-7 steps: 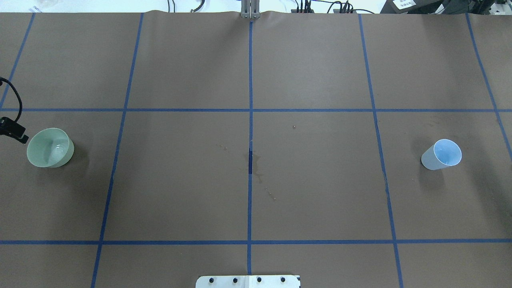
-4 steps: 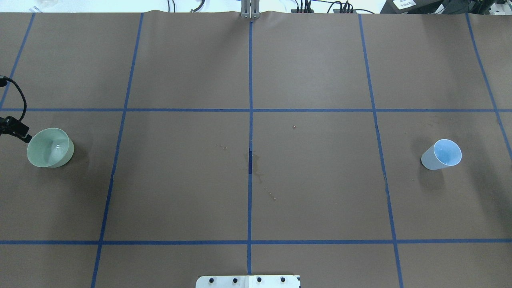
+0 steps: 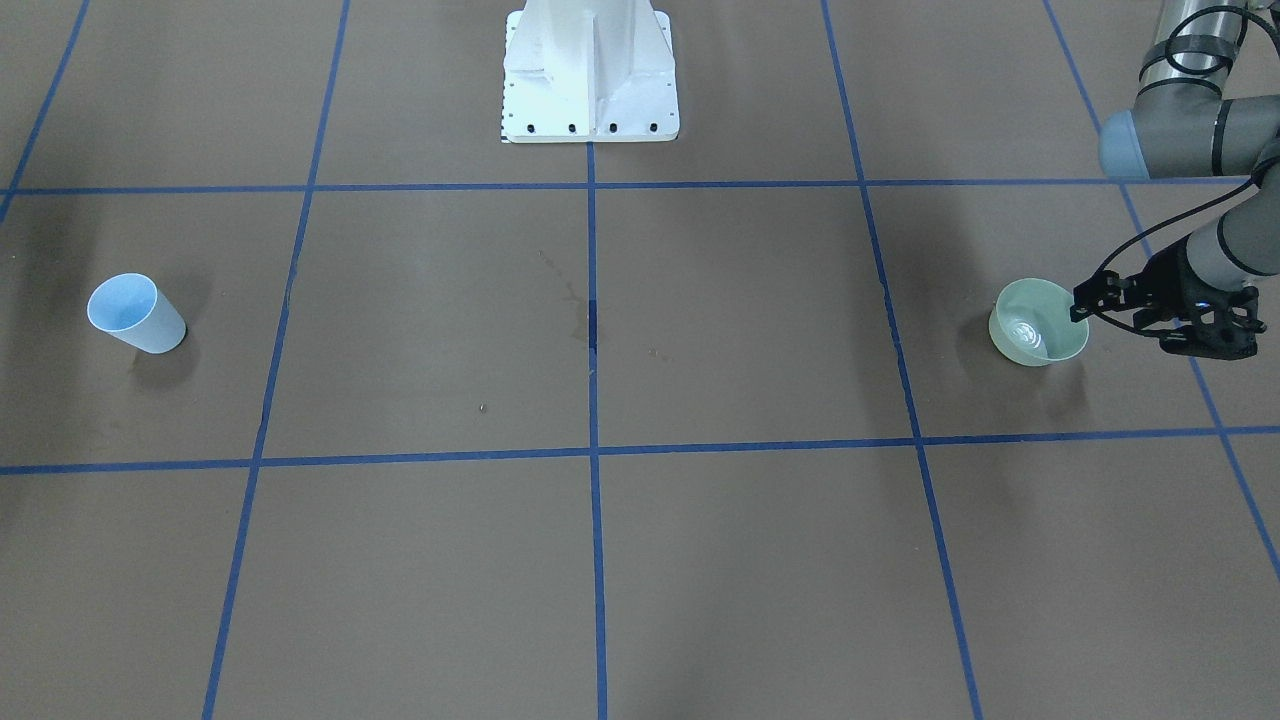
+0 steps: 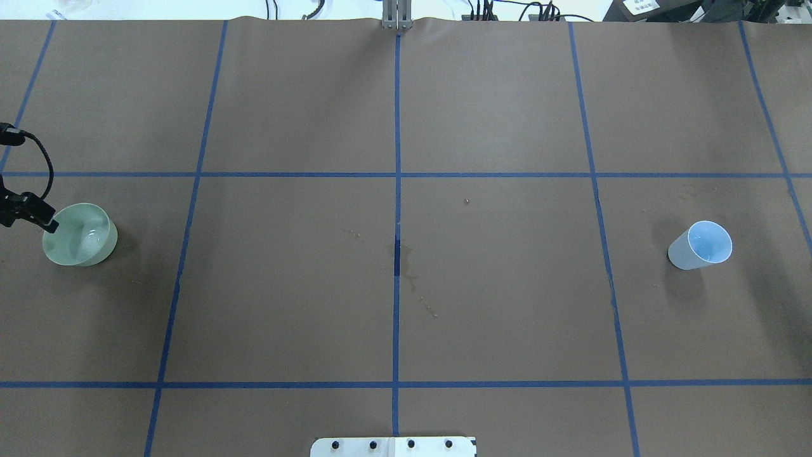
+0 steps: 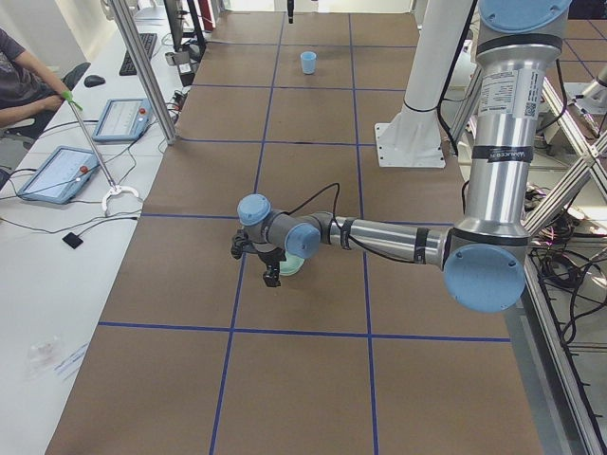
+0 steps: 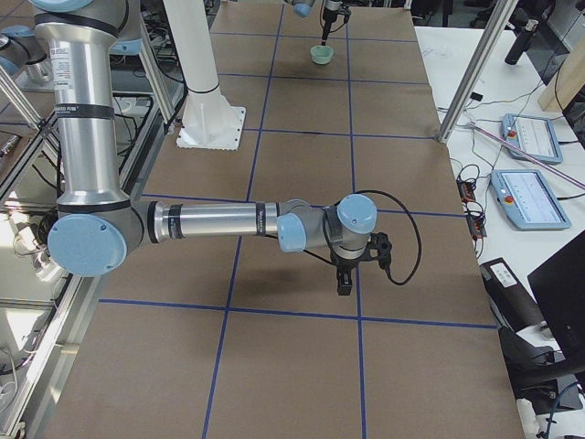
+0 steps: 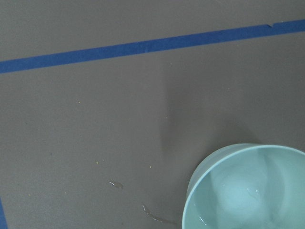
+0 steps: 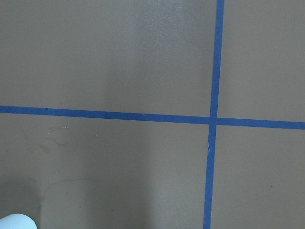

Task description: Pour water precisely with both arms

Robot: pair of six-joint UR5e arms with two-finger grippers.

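A pale green bowl [image 4: 79,235] [image 3: 1040,322] [image 5: 294,267] [image 7: 248,188] stands at the table's left end. A faint white glint of water [image 3: 1025,330] shows in its bottom. My left gripper [image 4: 49,223] [image 3: 1078,308] points down at the bowl's outer rim. Its fingertips read as one dark tip, so I cannot tell whether it is open. A pale blue cup [image 4: 701,244] [image 3: 135,312] [image 5: 308,62] stands alone at the right end. My right gripper [image 6: 343,282] hangs low over the table near it and shows only from the side. The cup's rim [image 8: 14,222] peeks into the right wrist view's corner.
The white pedestal [image 3: 590,75] [image 4: 393,446] stands at the robot's edge. Dried water stains [image 4: 409,270] mark the brown table cover at the centre, and blue tape lines grid it. A seated person [image 5: 24,81] and tablets [image 5: 57,171] are on a side desk.
My left gripper has moved down toward the green bowl, and its tip now overlaps the bowl's rim. Bowl and cup have not moved.
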